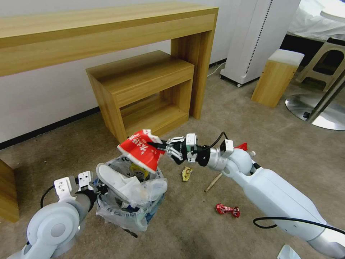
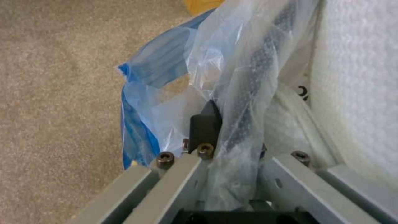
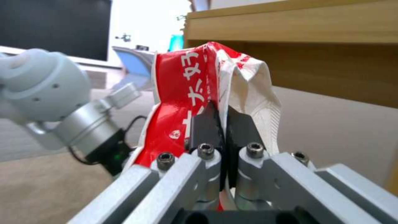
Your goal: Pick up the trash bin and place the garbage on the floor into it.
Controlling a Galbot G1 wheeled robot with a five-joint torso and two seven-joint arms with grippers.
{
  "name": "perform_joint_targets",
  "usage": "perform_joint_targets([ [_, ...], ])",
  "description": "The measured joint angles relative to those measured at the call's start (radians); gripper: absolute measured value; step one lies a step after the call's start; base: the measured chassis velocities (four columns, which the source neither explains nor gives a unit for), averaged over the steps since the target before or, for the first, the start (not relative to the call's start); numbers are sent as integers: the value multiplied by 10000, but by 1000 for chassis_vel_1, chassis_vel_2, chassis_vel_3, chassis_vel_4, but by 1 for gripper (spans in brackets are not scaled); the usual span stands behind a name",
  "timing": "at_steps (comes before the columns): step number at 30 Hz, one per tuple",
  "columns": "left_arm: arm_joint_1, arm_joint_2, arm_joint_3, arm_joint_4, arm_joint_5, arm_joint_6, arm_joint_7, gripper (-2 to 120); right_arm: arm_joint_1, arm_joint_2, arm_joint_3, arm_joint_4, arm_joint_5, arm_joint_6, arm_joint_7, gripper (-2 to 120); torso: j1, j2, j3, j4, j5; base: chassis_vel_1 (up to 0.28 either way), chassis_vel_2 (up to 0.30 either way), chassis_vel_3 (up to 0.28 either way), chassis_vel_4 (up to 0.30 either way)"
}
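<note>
right gripper (image 1: 157, 145) clamped a red packet (image 1: 141, 150) above the bin (image 1: 133, 201); left gripper (image 2: 232, 130) pinched the bin's rim, slipper (image 1: 114, 178) inside.

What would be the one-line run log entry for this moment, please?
left gripper: shut on trash bin rim | right gripper: shut on red-white packet, above bin | floor: litter remains

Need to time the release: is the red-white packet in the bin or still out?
Out. The right hand holds the red-white packet pinched above the trash bin, over its rim.
</note>
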Motion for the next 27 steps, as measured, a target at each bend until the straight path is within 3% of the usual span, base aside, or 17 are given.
perform_joint_targets([
  [9, 29, -29, -67, -89, -3, 1, 138, 0, 113, -50, -449, 7, -203, -189, -555, 0, 0, 0, 0, 0, 0, 0, 0, 0, 0],
  [19, 244, 2, -283, -406, -68, 1, 215, 0, 481, 223, -696, -1154, -1446, -26, -1274, 0, 0, 1, 0, 0, 1, 0, 0, 0, 0],
  [27, 316, 41, -362, -550, -149, 6, 221, 0, 620, 400, -767, -1571, -1500, 55, -1248, 0, 0, 0, 0, 0, 1, 0, 0, 0, 0],
])
